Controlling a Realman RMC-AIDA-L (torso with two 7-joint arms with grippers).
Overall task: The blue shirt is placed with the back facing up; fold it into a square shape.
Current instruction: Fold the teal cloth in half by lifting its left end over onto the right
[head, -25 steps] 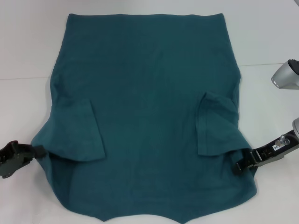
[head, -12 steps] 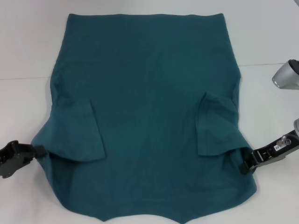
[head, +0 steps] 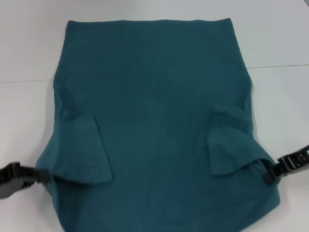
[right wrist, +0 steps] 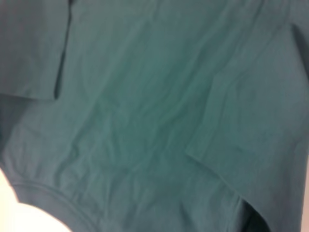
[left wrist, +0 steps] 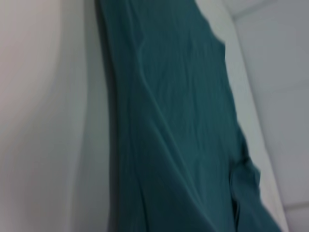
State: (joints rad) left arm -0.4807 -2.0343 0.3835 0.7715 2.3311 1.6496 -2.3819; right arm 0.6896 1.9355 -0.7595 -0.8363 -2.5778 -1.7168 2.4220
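With the shirt lying back-up on the table, sleeves folded in, left gripper and right gripper each clenched on a near shoulder edge, lift both evenly and keep the cloth taut while folding

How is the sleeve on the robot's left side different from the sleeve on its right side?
The left sleeve looks wider and flares out toward its bottom edge; the right sleeve looks narrower and straighter. The left sleeve lies fairly smooth, while the right sleeve shows a crease near its top. Both are folded inward onto the back of the blue shirt, and each has a tool at the shirt's edge nearby: left tool, right tool.
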